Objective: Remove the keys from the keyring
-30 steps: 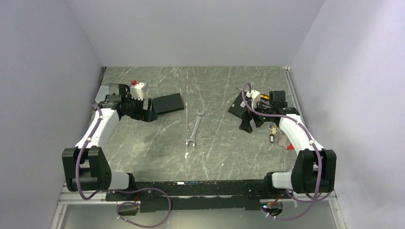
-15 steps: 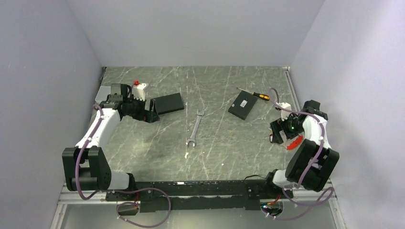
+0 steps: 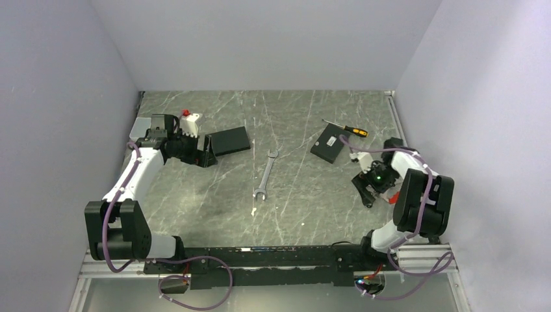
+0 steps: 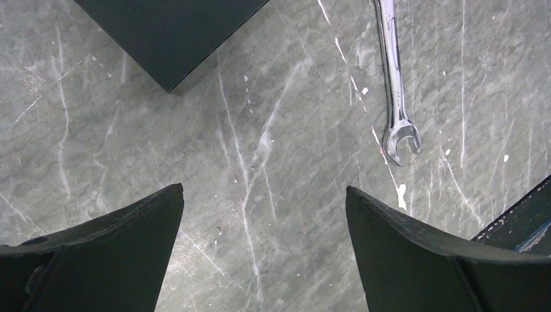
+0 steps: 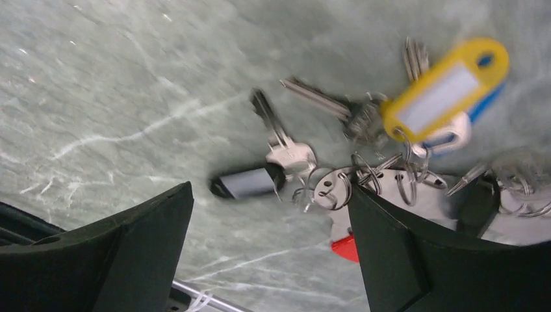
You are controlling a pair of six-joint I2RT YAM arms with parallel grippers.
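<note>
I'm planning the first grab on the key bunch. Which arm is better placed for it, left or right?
Right. The right claw, open, hangs over the keys, framed in its wrist view. The left claw, open, is across the table, facing the wrench and a black box.

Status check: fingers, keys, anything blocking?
Left gripper open, empty, over the table. Right gripper open, over the keys, bunched at the keyring with a yellow tag. Nothing blocking; wrench lies mid-table, apart.
</note>
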